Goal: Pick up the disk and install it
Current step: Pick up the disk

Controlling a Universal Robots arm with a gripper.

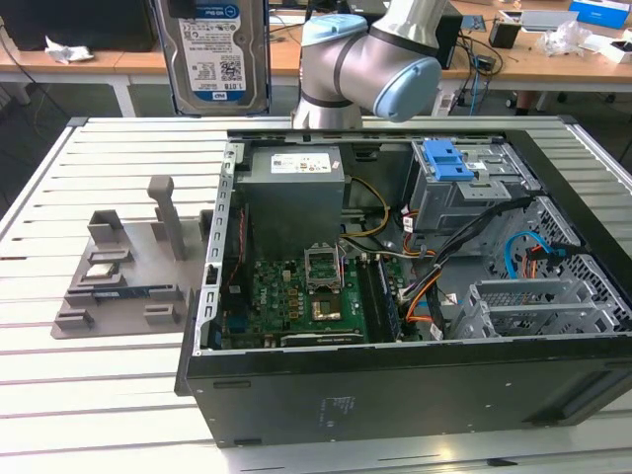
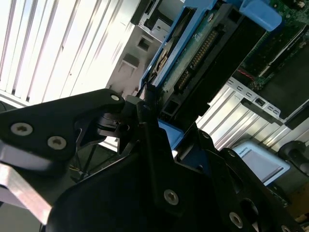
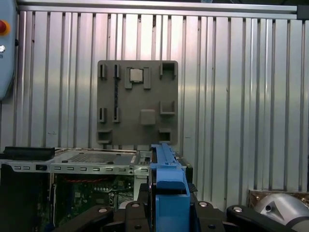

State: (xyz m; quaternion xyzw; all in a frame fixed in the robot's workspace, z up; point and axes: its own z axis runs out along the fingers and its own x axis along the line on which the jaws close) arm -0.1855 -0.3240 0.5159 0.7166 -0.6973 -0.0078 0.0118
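Clearly the tool [image 2: 153, 113] is clamped on the disk [image 2: 193, 53], its black fingers [image 2: 154, 145] pressing against the blue side rails. In the exterior view the disk [image 1: 219, 54] hangs upright high above the counter [image 1: 99, 395], well apart from any bay. I judge the pick-up done and the install not yet done; seating it calls for the rails to line up squarely with a free slot. Lower down sits the open computer case [image 1: 395, 395], holding the motherboard [image 1: 296, 296], the grey power-supply box [image 1: 293, 193], loose cables [image 1: 434, 286] and the metal drive cage [image 1: 464, 193] with its blue latch [image 1: 446, 158]. To the left of the case, a grey parts tray [image 3: 137, 104] carries a small chip [image 3: 136, 75].
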